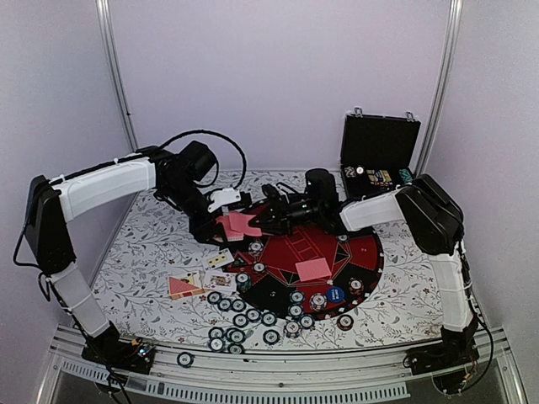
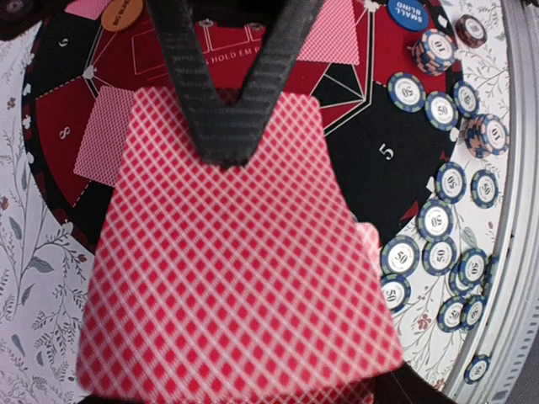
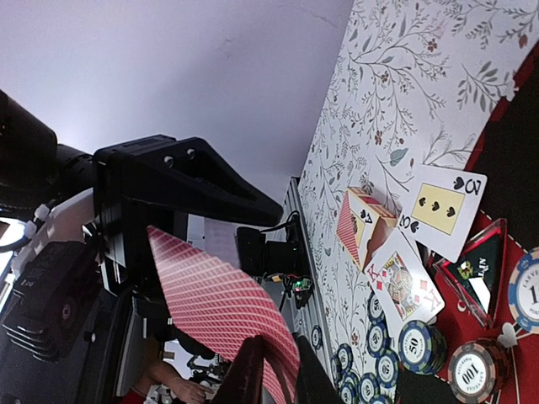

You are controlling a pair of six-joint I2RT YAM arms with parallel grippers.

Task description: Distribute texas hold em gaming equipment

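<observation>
A: Where was the deck at this entry?

B: Off the table. The left gripper (image 2: 226, 145) was clamped on one end of the deck of cards (image 2: 236, 278). The deck hung backs up over the far left edge of the mat (image 1: 362, 248).

A: Why aloft rather than set down?

B: My judgement: it left a free edge, so one card could be drawn off. The right gripper (image 3: 278, 377) sat at the middle of that free edge with a finger on either side and only a narrow gap. I could not tell whether it was gripping or just short of it.

A: Distribution so far?

B: Partial, going by the layout. A dealt card (image 1: 313, 269) lay face down on the mat's near right part. The left wrist view showed more on other sectors. Face-up cards (image 1: 221, 259) lay just left of the mat. Poker chips (image 1: 240, 320) were strung along its near edge, with a few on it.

A: Risk?

B: Two cards could slide off together. The deck was pinched at one end only, so a pull might swivel it.
</observation>
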